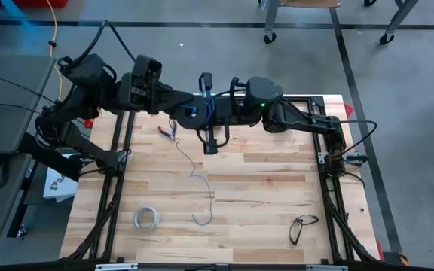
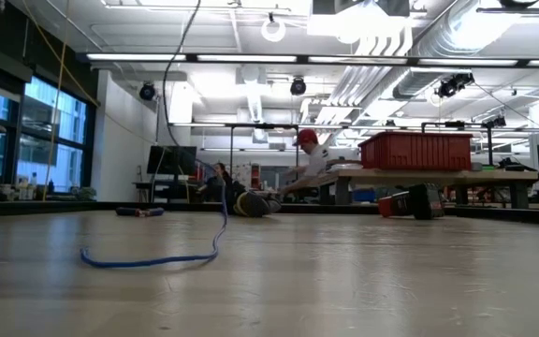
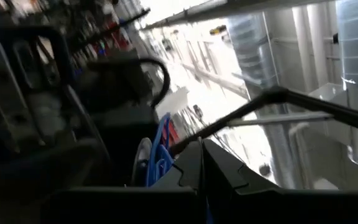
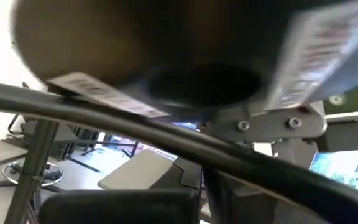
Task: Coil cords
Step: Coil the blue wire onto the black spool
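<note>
**Both hands closed at the spool, wire trailing across the desk**

Nearest the lower edge of the high view, three items lie on the wooden desk (image 1: 262, 188): a whitish ring of tape (image 1: 147, 218) at lower left, the looped free end of the wire (image 1: 202, 197) at lower centre, and a pair of glasses (image 1: 301, 227) at lower right. The ring and the glasses lie well apart from the wire.

The wire is thin and bluish-grey. From its loop it runs in a wavy line up the middle of the frame toward the arms. In the low view the same wire (image 2: 171, 253) lies flat on the desk at left, then rises steeply out of the top of the frame.

In the upper centre of the high view the two arms meet above the far part of the desk. The left hand (image 1: 178, 113) reaches in from the upper left, the right hand (image 1: 215, 113) from the right. The small round dark spool (image 1: 191, 112) sits between them. Both hands are closed. The frames do not show clearly which hand grips the spool or the wire. In the left wrist view, blue wire turns on the spool (image 3: 157, 158) appear just beyond that arm's dark fingers (image 3: 219, 177).

Beyond the desk, at the upper left of the high view, a yellow cable (image 1: 52, 26) crosses the grey floor. Far back in the low view, a red bin (image 2: 415, 150) stands on a workbench.
</note>
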`<state>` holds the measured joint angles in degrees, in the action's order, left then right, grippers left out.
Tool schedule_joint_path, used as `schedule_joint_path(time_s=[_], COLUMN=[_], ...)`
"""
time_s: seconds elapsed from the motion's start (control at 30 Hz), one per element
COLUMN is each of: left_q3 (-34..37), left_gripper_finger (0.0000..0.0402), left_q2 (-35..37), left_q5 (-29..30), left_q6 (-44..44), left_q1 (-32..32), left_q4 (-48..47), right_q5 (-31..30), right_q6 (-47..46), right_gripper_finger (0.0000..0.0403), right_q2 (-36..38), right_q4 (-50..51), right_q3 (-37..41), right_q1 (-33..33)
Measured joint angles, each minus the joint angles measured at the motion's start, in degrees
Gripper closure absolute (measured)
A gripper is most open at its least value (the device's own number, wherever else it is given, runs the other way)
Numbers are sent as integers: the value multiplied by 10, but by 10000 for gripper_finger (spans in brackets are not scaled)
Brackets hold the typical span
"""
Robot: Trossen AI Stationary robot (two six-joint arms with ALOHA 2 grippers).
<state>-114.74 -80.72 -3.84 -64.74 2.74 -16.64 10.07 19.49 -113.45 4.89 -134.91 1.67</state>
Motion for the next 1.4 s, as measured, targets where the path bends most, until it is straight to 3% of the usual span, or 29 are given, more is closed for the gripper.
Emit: schedule_joint_path(time_s=[0.13,0.5,0.67,0.97,1.4], left_q3=[0,0,0,0,0], left_gripper_finger=[401,401,401,401,401], left_q2=[-3,2,20,44,61], left_q5=[-52,-95,-102,-43,180], left_q6=[-12,4,28,160,503], left_q1=[0,7,9,-6,-27], left_q4=[-16,-73,-171,-322,-381], right_q5=[7,39,55,64,14], right_q6=[7,18,21,20,9], right_gripper_finger=[403,403,403,403,403], right_q2=[1,7,10,26,52], right_q4=[0,18,39,120,235], right_q3=[0,0,0,0,0], right_q1=[-10,-43,-58,-95,-117])
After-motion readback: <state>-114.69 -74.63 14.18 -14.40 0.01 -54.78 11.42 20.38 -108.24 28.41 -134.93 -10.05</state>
